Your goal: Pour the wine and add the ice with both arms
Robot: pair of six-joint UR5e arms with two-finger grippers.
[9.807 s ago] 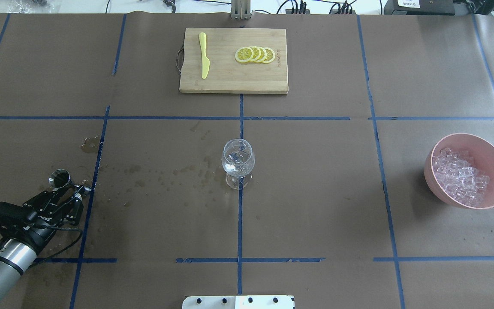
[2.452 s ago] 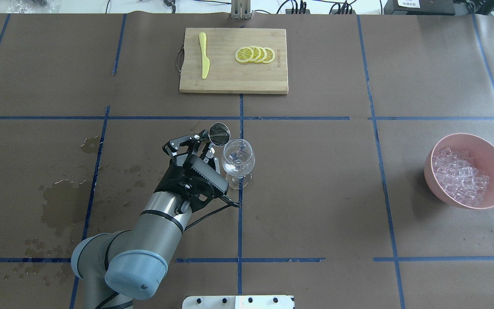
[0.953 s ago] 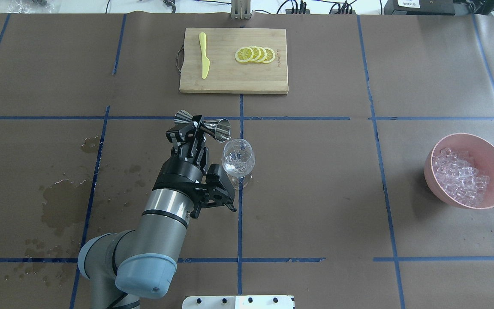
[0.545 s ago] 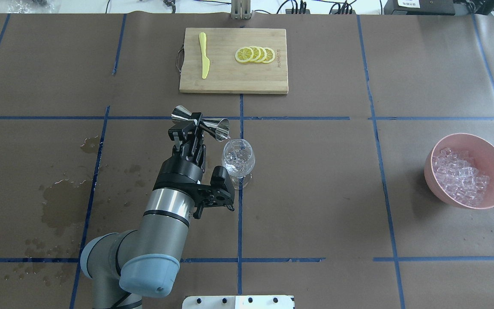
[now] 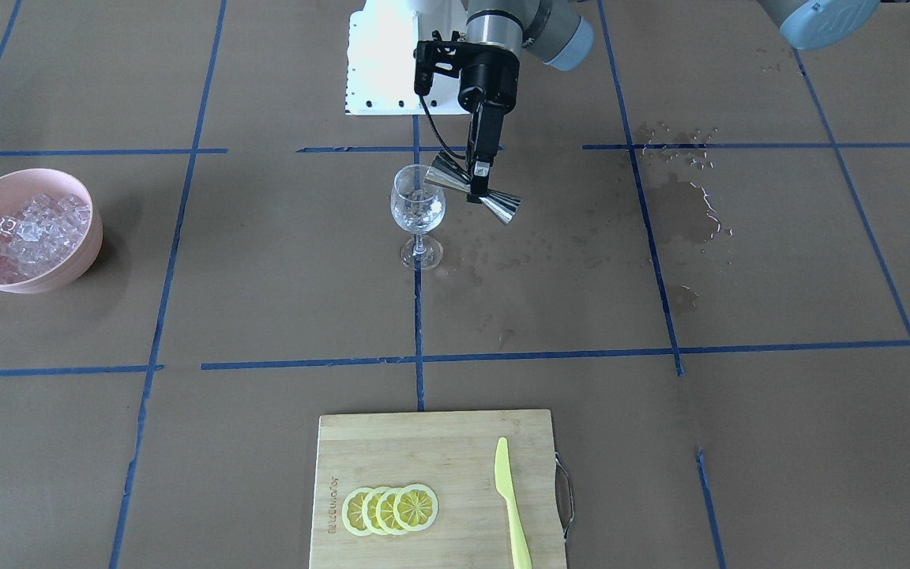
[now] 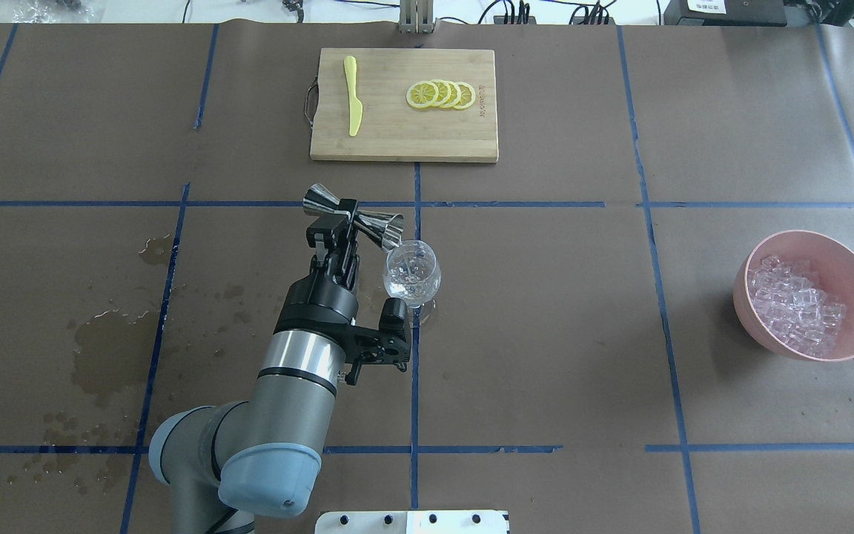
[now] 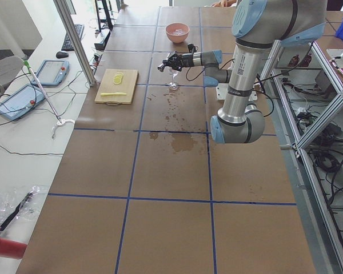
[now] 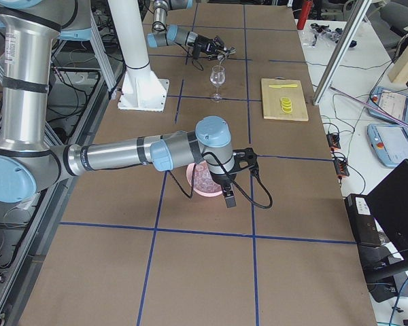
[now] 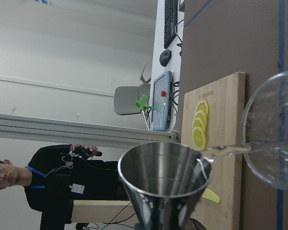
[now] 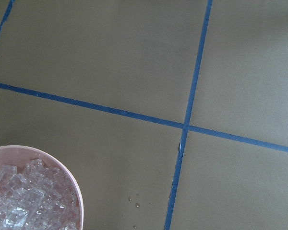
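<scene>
1. Overhead: from behind the robot, looking forward and down; board point(image 6: 397, 137) far, glass point(image 6: 411, 273) mid-frame.
2. Front: across the bench point(image 5: 265, 276), facing back, steeply down — same board and glass, sides mirrored.
3. Side views: from the bench ends, far off, looking along it; both reach the glass.
4. Left wrist: close behind the jigger point(image 9: 165, 177), rolled sideways, glass and board beyond.
5. Right wrist: close, straight down — bowl point(image 10: 78, 201) rim and ice point(image 10: 19, 201), shared with overhead.

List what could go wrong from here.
1. The wine crosses in a thin stream at the rim of the wine glass; a slight drift could spill it, as the wet stains suggest.
2. The jigger in the left tool hangs close to the rim and might tip the stemmed glass.
</scene>
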